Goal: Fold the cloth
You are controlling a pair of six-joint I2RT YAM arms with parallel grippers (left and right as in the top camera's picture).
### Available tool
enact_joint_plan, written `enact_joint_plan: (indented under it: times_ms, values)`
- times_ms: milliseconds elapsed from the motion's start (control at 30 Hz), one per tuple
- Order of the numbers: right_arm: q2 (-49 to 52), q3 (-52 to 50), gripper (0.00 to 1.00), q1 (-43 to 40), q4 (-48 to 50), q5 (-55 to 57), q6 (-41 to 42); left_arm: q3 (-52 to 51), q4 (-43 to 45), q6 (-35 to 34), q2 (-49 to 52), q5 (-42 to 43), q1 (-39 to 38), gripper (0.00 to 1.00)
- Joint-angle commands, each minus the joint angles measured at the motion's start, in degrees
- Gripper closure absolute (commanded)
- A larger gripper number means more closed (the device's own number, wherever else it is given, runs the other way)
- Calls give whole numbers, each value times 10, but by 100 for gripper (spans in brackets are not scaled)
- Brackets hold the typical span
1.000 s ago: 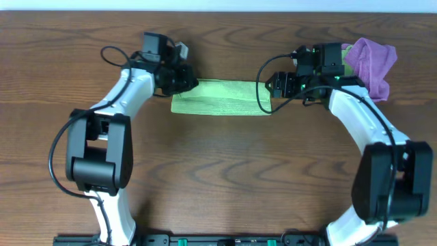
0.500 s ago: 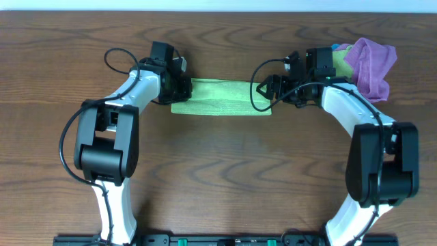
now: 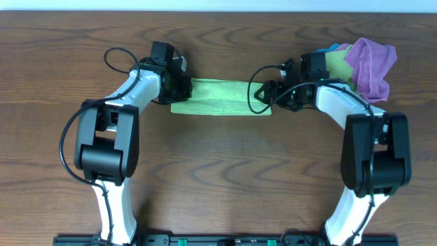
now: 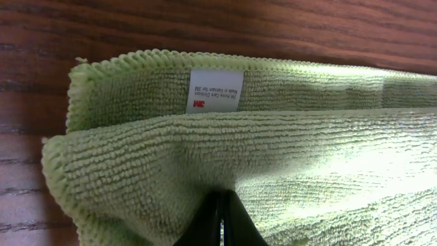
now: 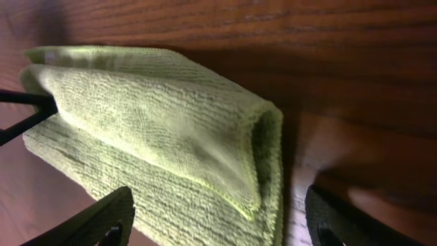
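Observation:
A light green cloth [image 3: 220, 99] lies folded into a long strip on the wooden table, between both grippers. My left gripper [image 3: 183, 87] is at its left end; in the left wrist view the jaws [image 4: 220, 219] are shut on the upper layer of the cloth [image 4: 273, 157], whose white label [image 4: 215, 90] shows on the lower layer. My right gripper [image 3: 266, 96] is at the cloth's right end. In the right wrist view it [image 5: 218, 225] is open wide, with the folded end of the cloth [image 5: 157, 130] between its fingers [image 5: 113, 219].
A pile of other cloths, purple [image 3: 372, 65] on top with a yellow-green one [image 3: 336, 63] under it, lies at the back right, close behind my right arm. The wooden table [image 3: 225, 178] stretches toward the front.
Both arms have swung inward at the elbows. My right gripper has shifted slightly left and forward onto the cloth's right end. The cloth has barely moved.

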Motion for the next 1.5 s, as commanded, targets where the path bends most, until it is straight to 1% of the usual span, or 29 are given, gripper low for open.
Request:
enact_joint_plan:
  times_ms: [0,33,133,200,267,300,333,367,400,633,833,1100,1467]
  values:
    - [22,-3,23,17,9,-2,10,5,-4,1,26,-19,-1,94]
    - [25,-3,24,21,13,-2,12,5,-4,0,26,-19,-1,94]
    - [35,-3,31,32,29,-2,21,5,-4,-1,26,-19,-1,94]
    - [42,-3,39,40,42,-2,22,5,-5,-2,26,-19,-1,94]
    - [47,-3,54,45,52,3,22,5,-5,-2,26,-19,-1,94]
    - [47,-3,66,47,57,9,22,5,-6,-3,26,-19,-1,94]
    - [47,-3,83,46,62,16,22,5,-8,-2,26,-19,-1,94]
    - [44,-2,96,46,67,19,22,5,-9,-2,26,-19,-1,94]
    - [42,-1,99,45,69,19,22,5,-11,-2,26,-19,-1,94]
    - [-13,3,99,35,71,22,15,5,-14,-3,26,-19,-1,94]
    - [-60,3,99,54,75,22,16,5,-14,-7,26,-14,-1,94]
    - [-66,17,99,103,81,22,16,5,-14,-11,26,-14,-1,94]
    - [-66,62,99,164,94,57,33,12,-14,-14,25,-14,-1,94]
